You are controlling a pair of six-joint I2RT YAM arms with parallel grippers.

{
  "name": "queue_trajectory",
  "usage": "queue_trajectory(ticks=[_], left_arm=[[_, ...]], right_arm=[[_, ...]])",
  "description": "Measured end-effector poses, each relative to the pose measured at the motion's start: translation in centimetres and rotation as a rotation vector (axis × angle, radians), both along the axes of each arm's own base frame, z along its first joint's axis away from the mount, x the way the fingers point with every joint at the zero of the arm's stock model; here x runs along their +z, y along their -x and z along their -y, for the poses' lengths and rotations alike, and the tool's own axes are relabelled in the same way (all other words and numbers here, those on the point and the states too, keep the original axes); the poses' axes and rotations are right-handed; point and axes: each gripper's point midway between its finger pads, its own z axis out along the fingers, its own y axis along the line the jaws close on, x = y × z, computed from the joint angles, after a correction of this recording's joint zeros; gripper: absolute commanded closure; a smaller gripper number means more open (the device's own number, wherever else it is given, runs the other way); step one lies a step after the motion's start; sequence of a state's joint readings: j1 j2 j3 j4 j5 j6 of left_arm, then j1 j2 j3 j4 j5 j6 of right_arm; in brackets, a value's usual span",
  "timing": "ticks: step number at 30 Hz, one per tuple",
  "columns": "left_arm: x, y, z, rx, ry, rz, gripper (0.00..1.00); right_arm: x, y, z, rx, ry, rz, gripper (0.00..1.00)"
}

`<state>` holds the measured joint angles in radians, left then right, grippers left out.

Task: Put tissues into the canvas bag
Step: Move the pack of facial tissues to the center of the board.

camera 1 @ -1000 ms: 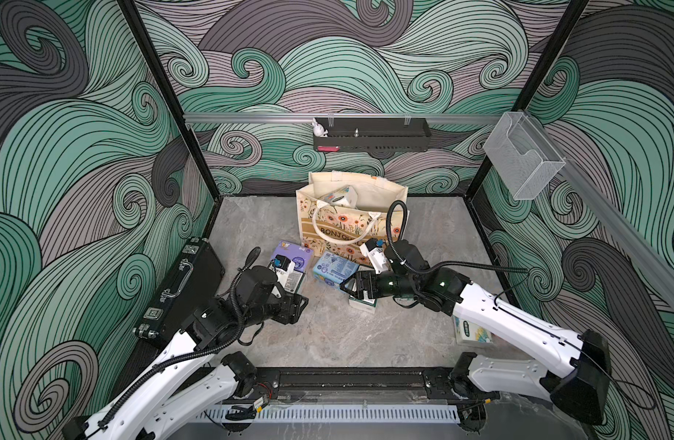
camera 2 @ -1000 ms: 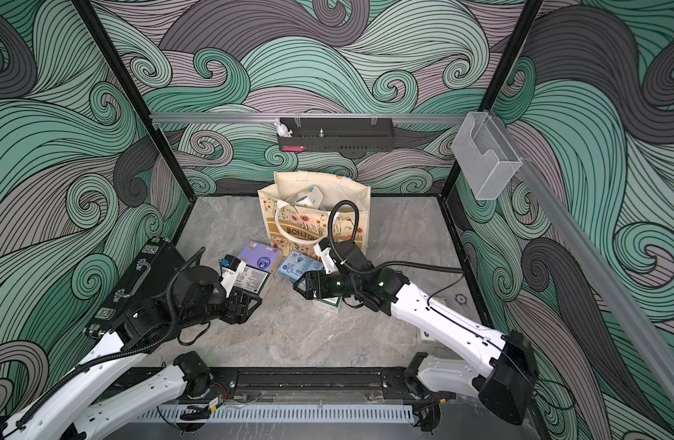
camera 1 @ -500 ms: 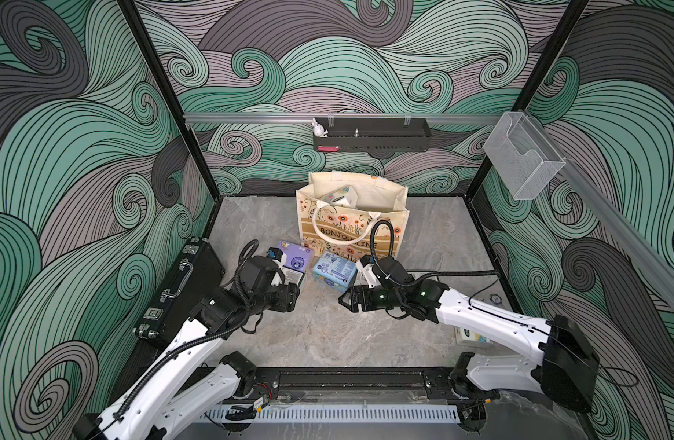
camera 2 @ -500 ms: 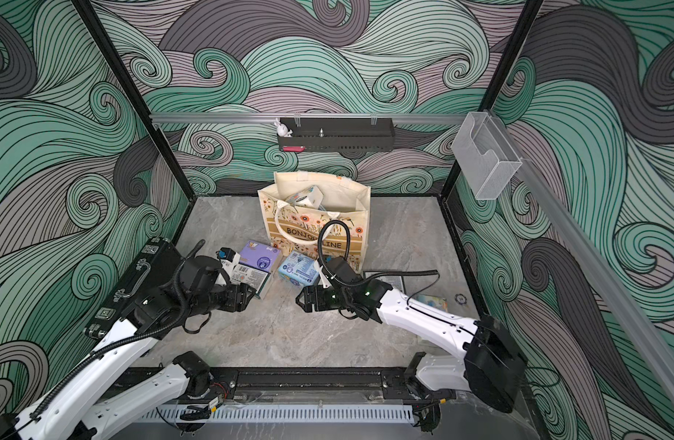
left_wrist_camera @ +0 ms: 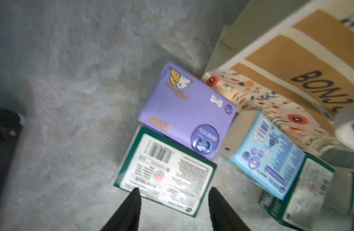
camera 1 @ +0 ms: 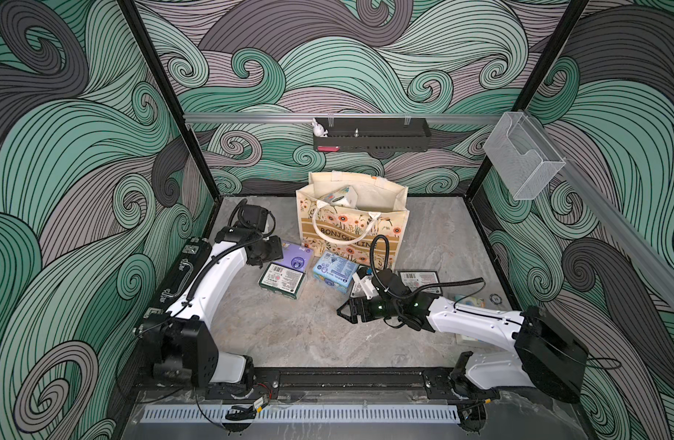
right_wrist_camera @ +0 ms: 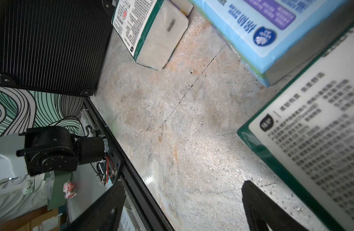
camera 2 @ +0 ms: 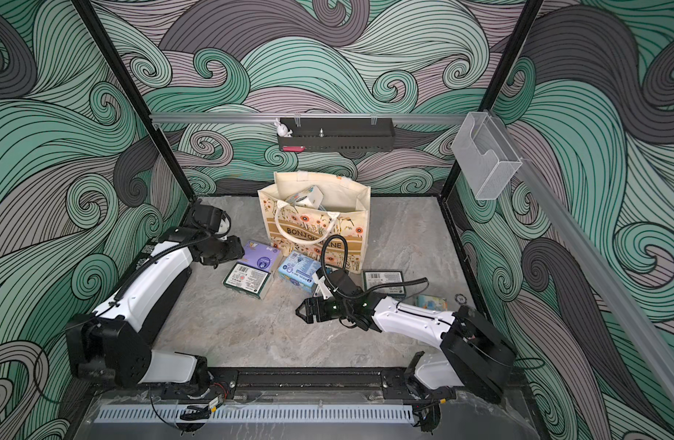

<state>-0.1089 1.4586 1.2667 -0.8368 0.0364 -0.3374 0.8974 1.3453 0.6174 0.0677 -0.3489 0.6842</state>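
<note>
Bench: grey stone look, green wave walls around
Canvas bag: upright at the back, one pack inside
Tissues: purple pack, green-white pack and light blue pack lie just before the bag
Left tool: parted, empty, by the green-white pack
Right tool: wide, empty, over bare bench
</note>
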Motion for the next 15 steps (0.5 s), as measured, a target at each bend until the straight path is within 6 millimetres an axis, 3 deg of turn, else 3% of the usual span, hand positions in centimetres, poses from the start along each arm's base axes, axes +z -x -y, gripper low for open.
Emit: queue_trajectory(ticks=[3, 6, 12, 15], left_arm=[[-1.4, -1.7, -1.8, 0.037, -0.019, -0.051, 0.49], [-3.6, -1.3, -2.5, 0.053, -0.019, -0.117, 0.46], [-8.3, 1.6, -1.0, 0.043, 0.067, -0.238, 0.41], [-9.8, 2.0, -0.2, 0.035, 0.095, -0.287, 0.41]], right_arm=[[0.9, 0.2, -0.3, 0.022, -0.032, 0.016, 0.07], [1.5, 0.2, -0.7, 0.051, -0.054, 0.028, 0.07], [2.4, -0.2, -0.9, 0.068, -0.080, 0.044, 0.07], [2.5, -0.3, -0.9, 0.065, -0.084, 0.047, 0.07]])
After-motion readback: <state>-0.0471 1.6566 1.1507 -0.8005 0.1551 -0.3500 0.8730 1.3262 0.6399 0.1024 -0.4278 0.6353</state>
